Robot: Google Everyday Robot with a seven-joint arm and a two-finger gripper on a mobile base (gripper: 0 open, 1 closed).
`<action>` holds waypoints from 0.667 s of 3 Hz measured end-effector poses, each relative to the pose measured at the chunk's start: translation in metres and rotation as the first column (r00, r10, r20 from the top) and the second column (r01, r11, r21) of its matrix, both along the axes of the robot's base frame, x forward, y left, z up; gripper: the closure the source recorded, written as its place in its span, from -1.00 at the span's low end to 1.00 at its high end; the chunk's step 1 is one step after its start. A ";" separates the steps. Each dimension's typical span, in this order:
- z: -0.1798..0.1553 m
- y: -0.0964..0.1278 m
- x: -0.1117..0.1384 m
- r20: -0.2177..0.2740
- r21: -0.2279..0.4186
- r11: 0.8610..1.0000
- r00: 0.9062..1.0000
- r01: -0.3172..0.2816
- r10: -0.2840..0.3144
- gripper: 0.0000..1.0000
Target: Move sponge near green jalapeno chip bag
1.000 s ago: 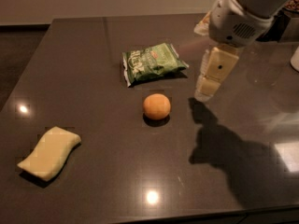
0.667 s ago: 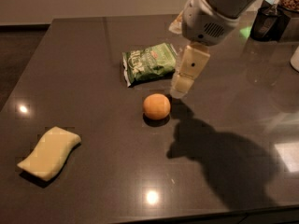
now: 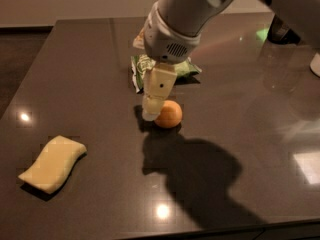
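Note:
The pale yellow sponge (image 3: 52, 163) lies flat at the front left of the dark table (image 3: 75, 59). The green jalapeno chip bag (image 3: 142, 66) lies near the table's middle back, mostly hidden behind my arm. My gripper (image 3: 150, 115) hangs over the middle of the table, just left of the orange ball (image 3: 169, 114) and in front of the bag. It is well to the right of the sponge and holds nothing that I can see.
The orange ball sits right beside the gripper's tip. A dark object (image 3: 282, 31) stands at the back right and a white one (image 3: 315, 64) at the right edge. The arm casts a large shadow (image 3: 200, 174) on the front middle.
My arm has swung left and forward, from the right of the ball and bag to over the bag, with the gripper now just left of the ball. The sponge, bag and ball have not moved.

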State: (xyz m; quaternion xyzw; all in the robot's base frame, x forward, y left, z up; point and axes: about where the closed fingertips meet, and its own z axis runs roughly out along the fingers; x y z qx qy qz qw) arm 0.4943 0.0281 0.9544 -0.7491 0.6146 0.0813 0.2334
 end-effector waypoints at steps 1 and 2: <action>-0.016 0.037 -0.018 0.006 -0.028 0.996 0.996 -0.089 0.089 -1.00; -0.033 0.065 -0.027 -0.006 -0.058 0.987 0.989 -0.150 0.150 -1.00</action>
